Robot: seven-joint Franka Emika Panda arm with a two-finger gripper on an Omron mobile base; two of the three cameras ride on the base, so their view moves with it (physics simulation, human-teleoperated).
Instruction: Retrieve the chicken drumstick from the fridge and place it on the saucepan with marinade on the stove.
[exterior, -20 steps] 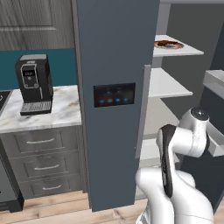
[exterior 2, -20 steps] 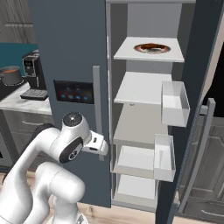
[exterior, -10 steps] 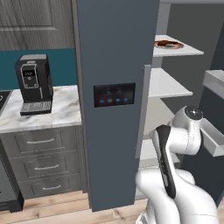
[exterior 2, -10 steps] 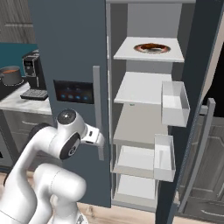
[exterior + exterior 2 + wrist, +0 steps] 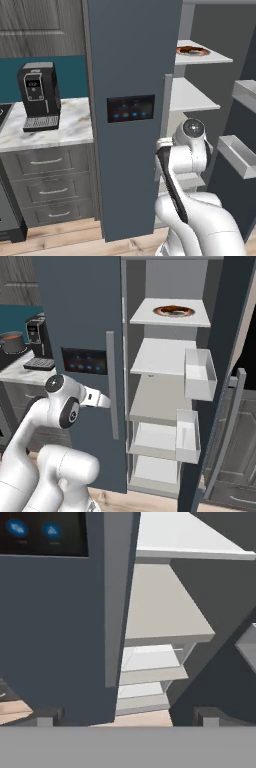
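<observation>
The fridge [image 5: 130,60] has its left door, with the lit panel [image 5: 82,361], closed and its right door swung open. On the top shelf lies the reddish-brown chicken drumstick [image 5: 171,309] [image 5: 190,50] on a white plate. My gripper [image 5: 106,402] hovers just left of the closed door's vertical handle [image 5: 112,386], well below the drumstick. In the hand view the gripper [image 5: 127,719] is open and holds nothing, its fingertips [image 5: 47,716] wide apart and facing the lower shelves. At far left the grey saucepan [image 5: 12,342] with orange-red marinade stands on the dark stove [image 5: 6,360].
A black coffee machine [image 5: 37,95] stands on the marble counter [image 5: 75,125] above grey drawers. The open right door [image 5: 230,356] carries two pale bins [image 5: 200,373] that jut into the opening. Pale shelves [image 5: 165,356] stack down the grey interior.
My arm has swung left and the hand has risen a little beside the door handle. The gripper stays open; the fridge and the drumstick have not moved.
</observation>
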